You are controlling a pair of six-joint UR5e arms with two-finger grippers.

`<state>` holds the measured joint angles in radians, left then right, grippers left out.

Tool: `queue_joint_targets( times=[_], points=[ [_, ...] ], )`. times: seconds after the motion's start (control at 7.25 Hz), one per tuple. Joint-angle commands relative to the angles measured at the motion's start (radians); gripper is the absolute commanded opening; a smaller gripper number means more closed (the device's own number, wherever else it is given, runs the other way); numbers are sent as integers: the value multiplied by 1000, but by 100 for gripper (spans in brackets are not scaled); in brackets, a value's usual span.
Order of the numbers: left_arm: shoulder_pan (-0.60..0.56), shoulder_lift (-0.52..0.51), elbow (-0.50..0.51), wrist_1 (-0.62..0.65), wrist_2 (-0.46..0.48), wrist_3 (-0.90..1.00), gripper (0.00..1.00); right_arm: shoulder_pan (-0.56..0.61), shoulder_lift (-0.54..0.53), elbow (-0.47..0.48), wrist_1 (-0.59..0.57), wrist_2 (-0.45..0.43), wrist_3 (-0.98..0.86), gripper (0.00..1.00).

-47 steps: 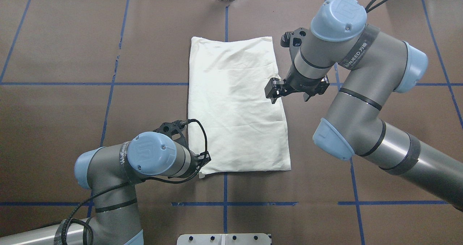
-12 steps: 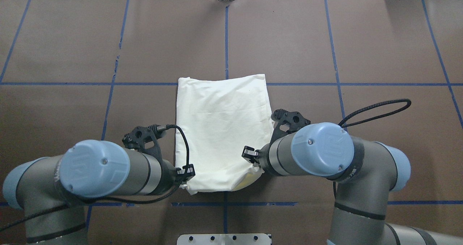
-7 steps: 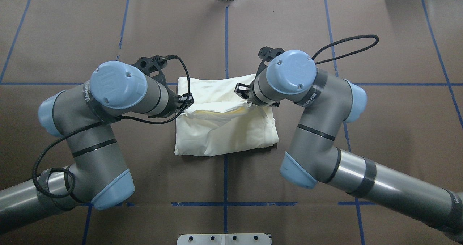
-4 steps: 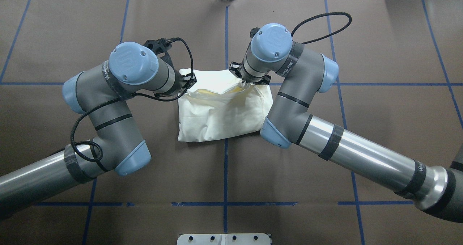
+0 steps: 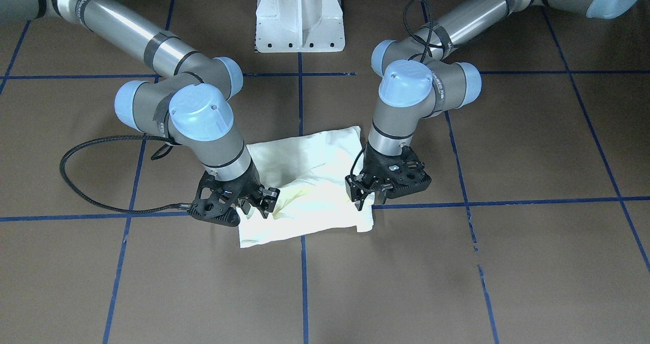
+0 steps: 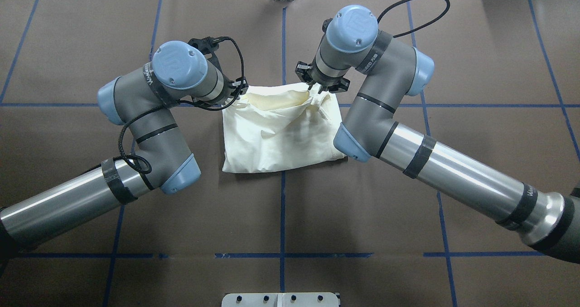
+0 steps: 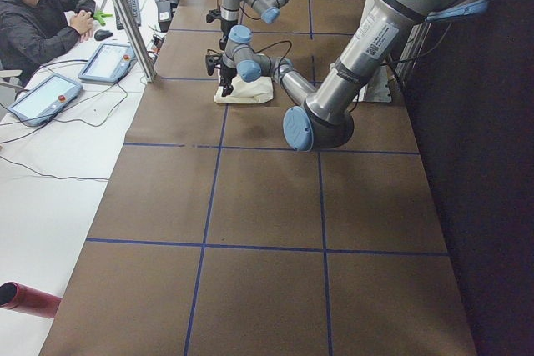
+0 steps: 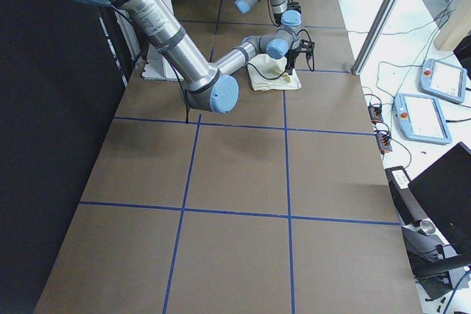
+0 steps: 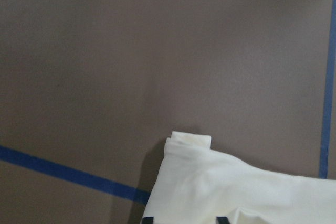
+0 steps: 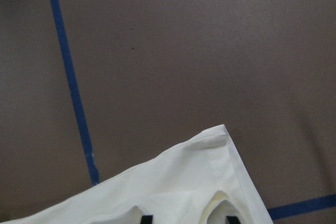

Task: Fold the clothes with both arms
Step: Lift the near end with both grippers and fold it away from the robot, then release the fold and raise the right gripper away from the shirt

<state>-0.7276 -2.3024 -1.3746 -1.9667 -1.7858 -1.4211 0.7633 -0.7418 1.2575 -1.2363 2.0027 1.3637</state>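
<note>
The cream shirt (image 6: 281,134) lies folded on the brown table, plain side up, with no print showing. Its near half is doubled over toward the far edge, and a yellowish inner fold shows there. My left gripper (image 6: 239,90) is low at the far left corner, opening at the shirt edge. My right gripper (image 6: 317,87) is low at the far right corner, opening at the edge, and the cloth puckers toward it. In the front-facing view the shirt (image 5: 310,181) lies between the left gripper (image 5: 364,197) and the right gripper (image 5: 258,205). Both wrist views show cloth (image 9: 236,187) (image 10: 184,182) at the fingertips.
The white pedestal (image 5: 299,13) stands at the robot's side of the table. A black cable loop (image 5: 91,181) trails from the right wrist over the table. Blue tape lines (image 6: 283,216) grid the brown cover. A seated person (image 7: 42,18) and tablets are beyond the far edge.
Both grippers have carried the shirt's near edge away from the robot and down onto its far edge. The shirt is now half as long, and the raised cloth has sunk lower.
</note>
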Motion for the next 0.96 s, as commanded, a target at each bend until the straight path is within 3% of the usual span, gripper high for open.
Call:
queue_joint_targets(
  times=[0.0, 0.28, 0.55, 0.83],
  points=[
    [-99, -3, 11, -32, -195, 46, 100, 13, 19, 6, -6, 62, -44, 100],
    [-112, 47, -53, -31, -228, 65, 100, -63, 21, 36, -62, 54, -46, 100],
    [-112, 87, -112, -21, -230, 65, 100, -111, 21, 28, -106, -22, -93, 100],
    [-112, 96, -113, -21, -230, 65, 100, -122, 53, -47, -120, -108, -240, 100]
  ],
)
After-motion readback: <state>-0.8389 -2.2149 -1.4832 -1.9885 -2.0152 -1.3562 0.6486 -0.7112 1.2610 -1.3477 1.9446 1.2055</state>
